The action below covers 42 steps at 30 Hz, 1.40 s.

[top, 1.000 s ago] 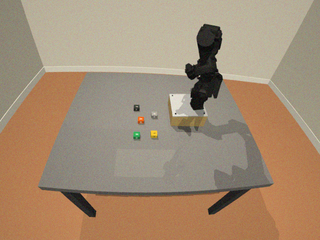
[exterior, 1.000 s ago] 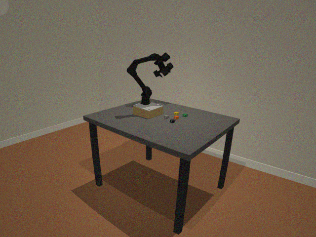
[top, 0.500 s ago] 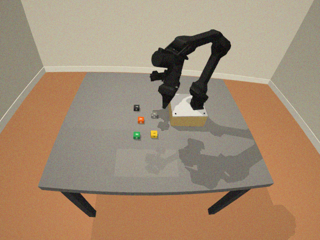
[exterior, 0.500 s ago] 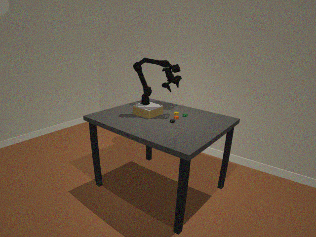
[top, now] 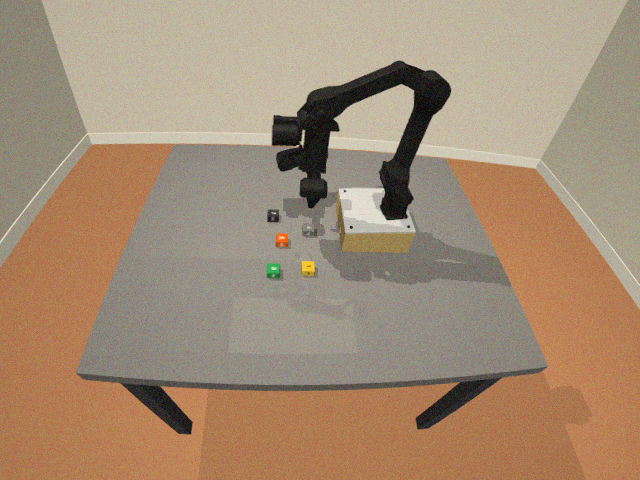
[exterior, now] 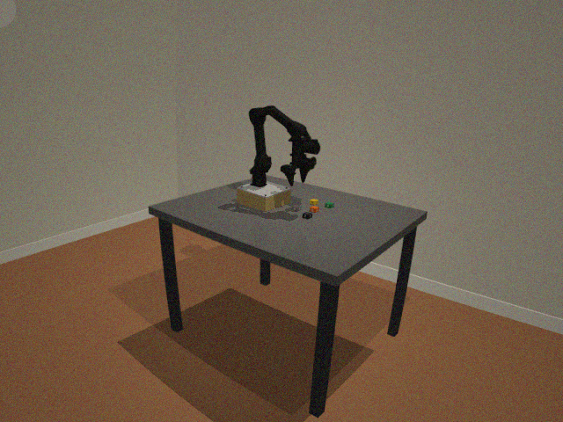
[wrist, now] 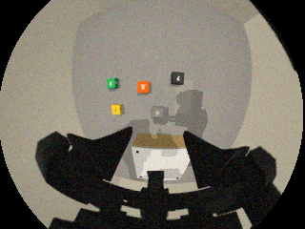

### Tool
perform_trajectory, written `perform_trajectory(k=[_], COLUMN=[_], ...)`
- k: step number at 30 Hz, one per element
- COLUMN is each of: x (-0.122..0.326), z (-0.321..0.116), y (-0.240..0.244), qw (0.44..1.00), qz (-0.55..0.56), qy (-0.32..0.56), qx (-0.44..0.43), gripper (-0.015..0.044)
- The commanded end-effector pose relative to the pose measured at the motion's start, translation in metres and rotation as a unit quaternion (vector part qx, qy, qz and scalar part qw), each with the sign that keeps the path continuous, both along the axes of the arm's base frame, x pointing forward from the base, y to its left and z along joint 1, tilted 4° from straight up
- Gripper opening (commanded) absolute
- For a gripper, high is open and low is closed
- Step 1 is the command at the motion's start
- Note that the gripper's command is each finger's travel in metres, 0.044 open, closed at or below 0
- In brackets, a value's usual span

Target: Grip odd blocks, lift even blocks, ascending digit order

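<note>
My gripper (top: 312, 204) (exterior: 297, 183) (wrist: 158, 132) is open and empty, pointing down well above the table. The grey block (top: 309, 230) (wrist: 158, 113) stands in the arm's shadow. The black block (top: 272, 215) (exterior: 307, 214) (wrist: 177, 78) is beyond it, farther from the base. The orange block (top: 281, 240) (exterior: 314, 209) (wrist: 143, 87) is in the middle of the group. The green block (top: 273, 270) (exterior: 329, 205) (wrist: 112, 83) and yellow block (top: 308, 268) (exterior: 314, 201) (wrist: 117, 110) sit nearest the top camera. The yellow block's mark looks like a 1; the other digits are too blurred to read surely.
The arm stands on a box (top: 377, 241) (exterior: 254, 200) (wrist: 159, 141) with a white top and tan sides, close beside the grey block. The grey table (top: 170, 320) (exterior: 363, 227) carries the box and the blocks. The arm's shadow falls across it.
</note>
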<state>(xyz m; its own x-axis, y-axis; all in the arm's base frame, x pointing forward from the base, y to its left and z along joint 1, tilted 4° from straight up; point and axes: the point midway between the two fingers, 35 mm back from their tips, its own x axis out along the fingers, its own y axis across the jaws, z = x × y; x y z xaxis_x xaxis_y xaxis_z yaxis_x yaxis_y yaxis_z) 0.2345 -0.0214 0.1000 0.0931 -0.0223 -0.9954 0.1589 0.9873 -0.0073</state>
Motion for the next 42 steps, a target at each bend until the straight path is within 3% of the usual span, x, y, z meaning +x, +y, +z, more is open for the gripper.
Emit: perform_trajectory(k=[1,19,27,42], x=[0.0,0.0,0.065,0.067], z=[-0.002,-0.002,0.003,0.003], y=[-0.006,-0.006,0.037,0.038], qw=[1.0,1.0,1.0,1.0], qz=[0.016,0.016,0.016,0.016], qy=[0.004,0.004,0.001,0.001], qx=[-0.007,-0.007,-0.005,-0.005], gripper=[0.04,0.04,0.04,0.04])
